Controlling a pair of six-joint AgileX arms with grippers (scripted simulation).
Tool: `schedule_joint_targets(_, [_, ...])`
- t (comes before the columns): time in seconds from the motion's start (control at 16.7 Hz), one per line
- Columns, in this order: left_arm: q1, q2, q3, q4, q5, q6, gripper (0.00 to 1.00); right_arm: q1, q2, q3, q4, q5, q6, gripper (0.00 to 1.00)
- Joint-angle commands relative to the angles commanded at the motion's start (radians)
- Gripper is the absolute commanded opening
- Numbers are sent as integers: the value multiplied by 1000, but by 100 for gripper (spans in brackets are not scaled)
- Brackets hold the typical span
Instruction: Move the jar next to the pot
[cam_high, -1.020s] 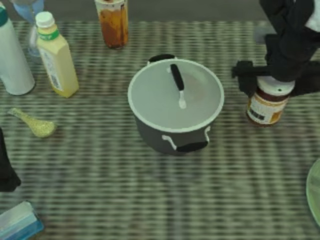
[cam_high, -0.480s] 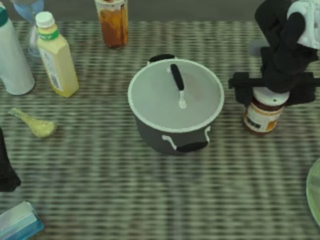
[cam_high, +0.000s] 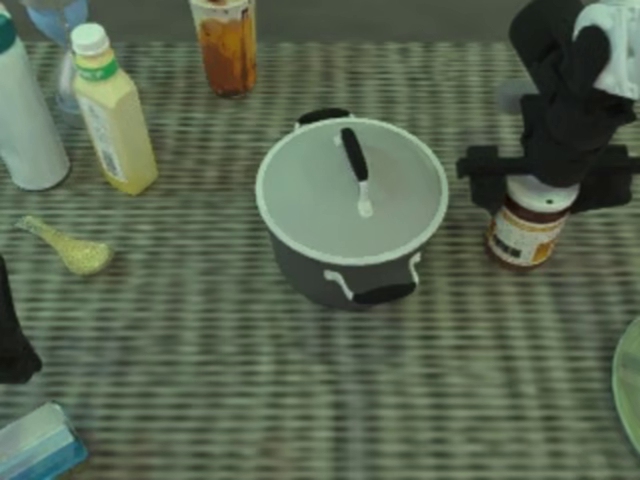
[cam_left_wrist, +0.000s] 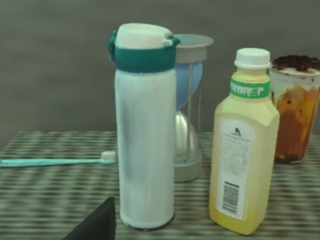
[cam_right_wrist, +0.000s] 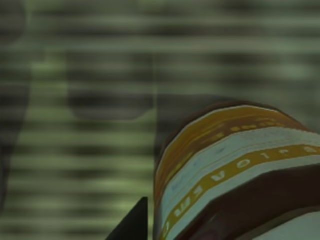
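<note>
Woven green mat covers the table; the pot (cam_high: 351, 207) sits centre frame. Right gripper (cam_high: 545, 180) is clamped on the jar (cam_high: 523, 232) from above at centre right, presumably to carry it (left arm idle, lower left).

Bare mat between jar (cam_high: 524, 232) and pot (cam_high: 350, 210) — passable.

My right arm (cam_high: 570, 60) is bulky and matte black, built of rounded segments, with one white housing (cam_high: 612, 25) near the top view's upper right corner. Its right gripper (cam_high: 545, 175) carries a flat black crossbar with squared ends. My left arm (cam_high: 12, 335) shows only as a plain black wedge; no cables, screws or markings show on either.
</note>
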Motion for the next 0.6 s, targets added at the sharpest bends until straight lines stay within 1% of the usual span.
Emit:
schedule_joint_targets(0.24, [0, 0, 0, 0, 0, 0, 100, 0, 0, 0, 0, 0, 0, 98])
schedule_joint_targets(0.3, [0, 0, 0, 0, 0, 0, 100, 0, 0, 0, 0, 0, 0, 100])
schedule_joint_targets(0.6, [0, 0, 0, 0, 0, 0, 100, 0, 0, 0, 0, 0, 0, 100])
